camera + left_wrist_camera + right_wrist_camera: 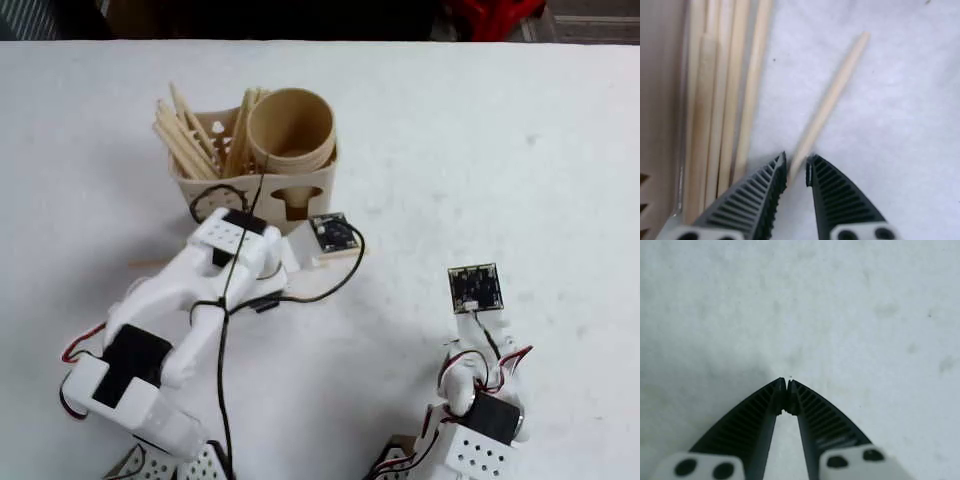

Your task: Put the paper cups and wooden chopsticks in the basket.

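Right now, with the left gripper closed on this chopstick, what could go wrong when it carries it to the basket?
1. The left gripper pinches the chopstick close to one end, so the long free part may swing or slip out when lifted.
2. The basket already holds many chopsticks that stick out, and a paper cup. The new one may catch on them or on the rim.

White table, red object beyond its far edge
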Robot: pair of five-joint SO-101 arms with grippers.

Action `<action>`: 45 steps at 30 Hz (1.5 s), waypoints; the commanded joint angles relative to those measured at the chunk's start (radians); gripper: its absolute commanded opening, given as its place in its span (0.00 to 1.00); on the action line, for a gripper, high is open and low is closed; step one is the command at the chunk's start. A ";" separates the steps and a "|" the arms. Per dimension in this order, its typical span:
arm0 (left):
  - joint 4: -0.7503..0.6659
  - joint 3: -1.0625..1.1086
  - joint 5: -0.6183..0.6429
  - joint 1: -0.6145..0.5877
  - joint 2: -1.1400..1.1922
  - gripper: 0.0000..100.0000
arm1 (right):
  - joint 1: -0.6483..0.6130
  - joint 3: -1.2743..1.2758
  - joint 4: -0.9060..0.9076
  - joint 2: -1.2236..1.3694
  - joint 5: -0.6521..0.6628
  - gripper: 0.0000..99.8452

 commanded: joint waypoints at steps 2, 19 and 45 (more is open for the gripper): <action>0.029 -0.003 -0.005 0.048 0.004 0.07 | -0.007 0.006 -0.015 -0.008 -0.011 0.02; -0.015 0.052 0.032 0.091 -0.007 0.02 | -0.007 0.006 -0.015 -0.008 -0.011 0.02; 0.061 -0.400 0.292 0.116 -0.944 0.02 | -0.007 0.006 -0.015 -0.008 -0.011 0.02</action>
